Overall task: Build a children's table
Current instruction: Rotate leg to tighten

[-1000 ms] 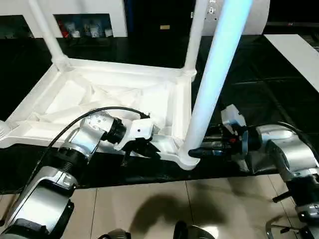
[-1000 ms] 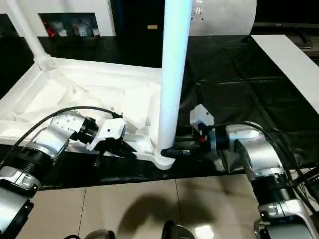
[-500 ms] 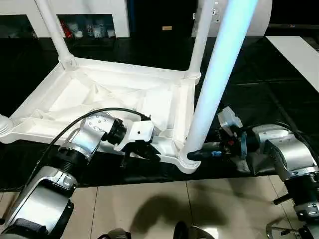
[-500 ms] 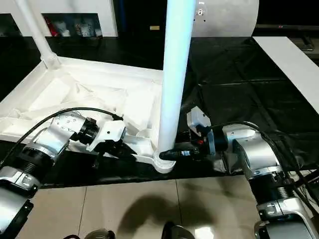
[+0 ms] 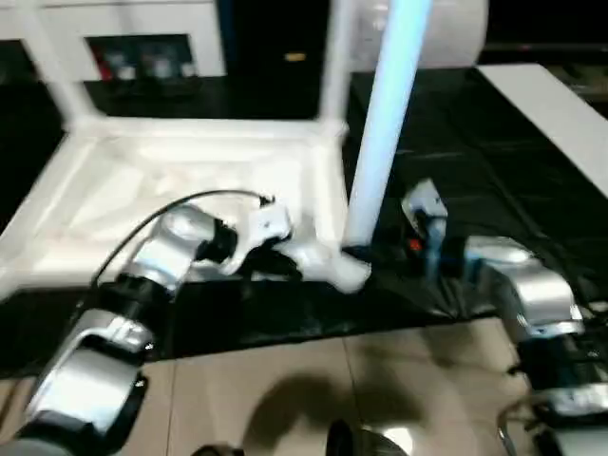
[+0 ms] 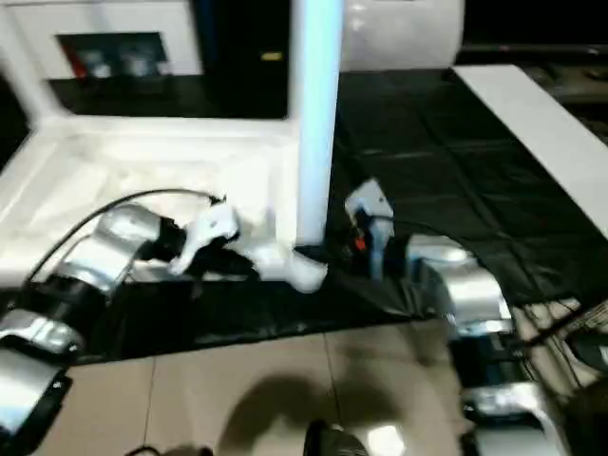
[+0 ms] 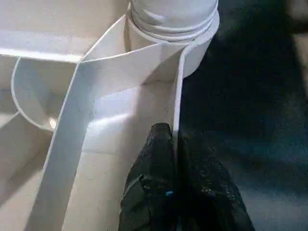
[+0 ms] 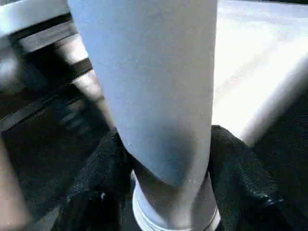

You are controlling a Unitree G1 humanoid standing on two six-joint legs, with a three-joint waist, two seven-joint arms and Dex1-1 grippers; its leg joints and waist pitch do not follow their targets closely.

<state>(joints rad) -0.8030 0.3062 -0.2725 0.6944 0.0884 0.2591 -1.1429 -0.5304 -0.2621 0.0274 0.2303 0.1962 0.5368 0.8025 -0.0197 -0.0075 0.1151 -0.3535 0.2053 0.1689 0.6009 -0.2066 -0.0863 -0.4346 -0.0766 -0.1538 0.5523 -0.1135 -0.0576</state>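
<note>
— One children's table [image 5: 190, 180], white plastic, lies upside down on a black sheet [image 5: 475, 142], its hollow underside facing up with raised ribs crossing it. The corner nearest the robot lies short of the sheet's edge, with a tan floor [image 5: 285, 389] beyond.

— How many legs are standing?

— Three that I can count from the head camera: a near leg [image 5: 385, 123] rising from that corner socket, a far leg [image 5: 334, 57] behind it, and a third leg [image 5: 49, 66] at the far left corner. The near one looks bluish in the light and looks wider toward the top.

— And the arms?

— Two. The left gripper [image 7: 175, 192] is pressed together on the table's thin rim wall [image 7: 177, 96], one black finger on each side of it, just short of the round socket. The right gripper [image 8: 166, 183] has its fingers [image 8: 96, 178] closed around the base of the near leg, one on each side and touching it.

— Do the wrist cameras add anything?

— Yes. The left wrist view shows the ringed collar where the leg sits in the socket, and a curved rib beside it. The right wrist view shows the leg's bottom ring between the fingers. The head views, being blurred, give neither detail, but they show a flat white board [image 5: 541, 104] lying far right on the sheet.
</note>
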